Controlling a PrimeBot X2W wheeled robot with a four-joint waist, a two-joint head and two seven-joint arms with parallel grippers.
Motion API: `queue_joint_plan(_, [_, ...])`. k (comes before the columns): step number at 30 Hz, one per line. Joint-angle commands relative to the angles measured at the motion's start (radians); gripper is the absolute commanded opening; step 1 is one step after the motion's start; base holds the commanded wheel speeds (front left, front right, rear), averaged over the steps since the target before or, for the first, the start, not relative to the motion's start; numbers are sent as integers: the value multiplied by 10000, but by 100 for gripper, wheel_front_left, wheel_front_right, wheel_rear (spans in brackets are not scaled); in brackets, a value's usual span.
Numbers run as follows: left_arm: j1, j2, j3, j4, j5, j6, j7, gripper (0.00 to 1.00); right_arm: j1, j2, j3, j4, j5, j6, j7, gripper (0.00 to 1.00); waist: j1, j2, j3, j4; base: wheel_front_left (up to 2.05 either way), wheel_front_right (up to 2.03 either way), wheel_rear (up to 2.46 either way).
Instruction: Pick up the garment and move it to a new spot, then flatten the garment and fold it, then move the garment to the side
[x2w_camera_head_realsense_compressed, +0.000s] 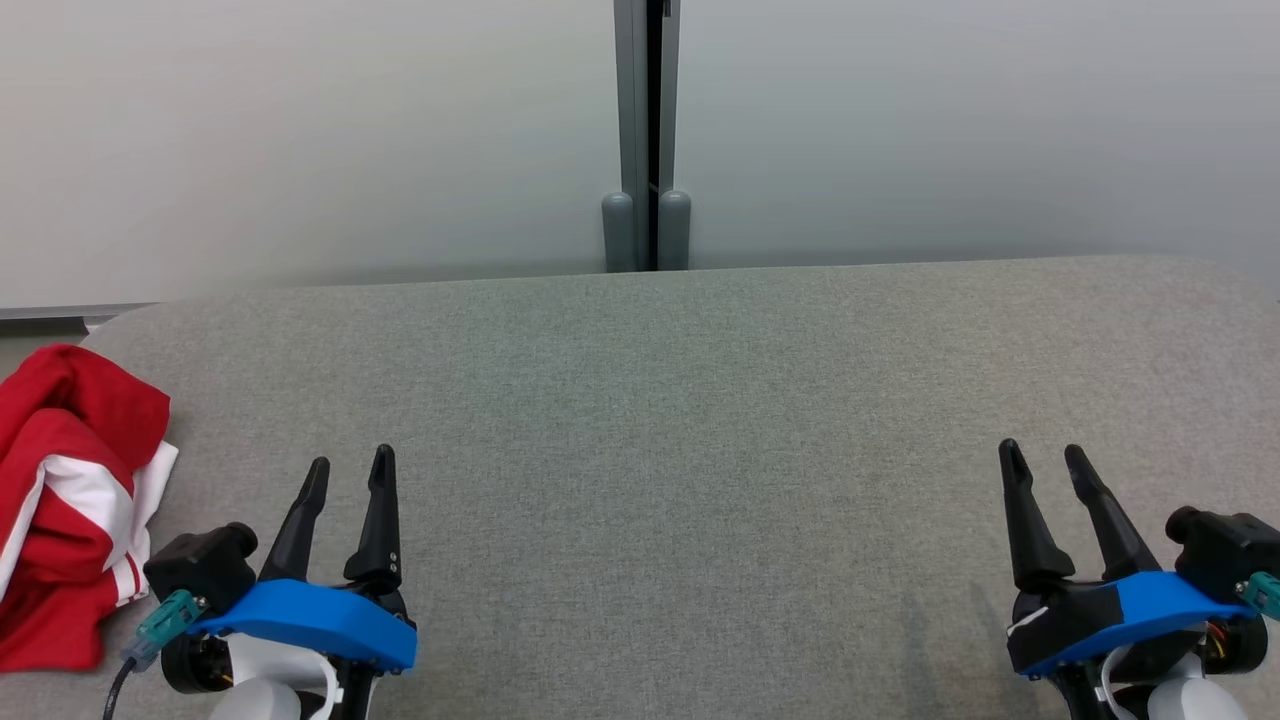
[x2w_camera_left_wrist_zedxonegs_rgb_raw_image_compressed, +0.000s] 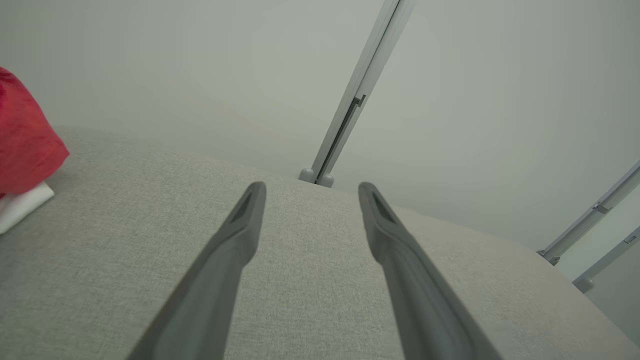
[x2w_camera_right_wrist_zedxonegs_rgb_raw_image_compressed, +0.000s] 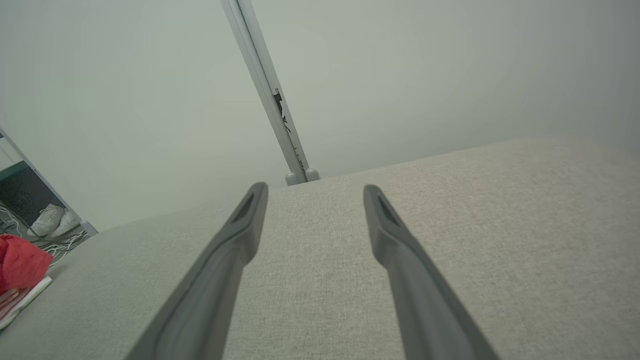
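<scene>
A red garment (x2w_camera_head_realsense_compressed: 70, 500) with white stripes lies crumpled at the far left edge of the grey fabric surface (x2w_camera_head_realsense_compressed: 680, 420). It also shows at the left edge of the left wrist view as a red and white heap (x2w_camera_left_wrist_zedxonegs_rgb_raw_image_compressed: 22, 150), and small at the lower left as the garment (x2w_camera_right_wrist_zedxonegs_rgb_raw_image_compressed: 20, 270) in the right wrist view. My left gripper (x2w_camera_head_realsense_compressed: 350, 465) hovers open just right of the garment, nothing between its fingers. Far over at the lower right, my right gripper (x2w_camera_head_realsense_compressed: 1045, 455) is open and holds nothing. Both pairs of fingers point toward the back wall.
A pale wall with a grey vertical post (x2w_camera_head_realsense_compressed: 648, 130) stands right behind the surface's far edge. The surface has rounded corners at the back left and back right. White shoes (x2w_camera_right_wrist_zedxonegs_rgb_raw_image_compressed: 52, 220) and cables lie on the floor beyond the left side.
</scene>
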Motion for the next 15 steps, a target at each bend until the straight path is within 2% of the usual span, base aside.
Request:
queue_joint_plan(1, [-201, 77, -60, 13, 298, 38, -123, 100, 102, 33, -35, -131, -362, 22, -90, 100, 0, -1, 3, 5, 0, 0, 0])
queue_joint_plan(15, [-175, 142, -273, 342, 1299, 37, -416, 100, 429, 189, -19, -265, -1448, 24, -218, 100, 0, -1, -27, 15, 0, 0, 0])
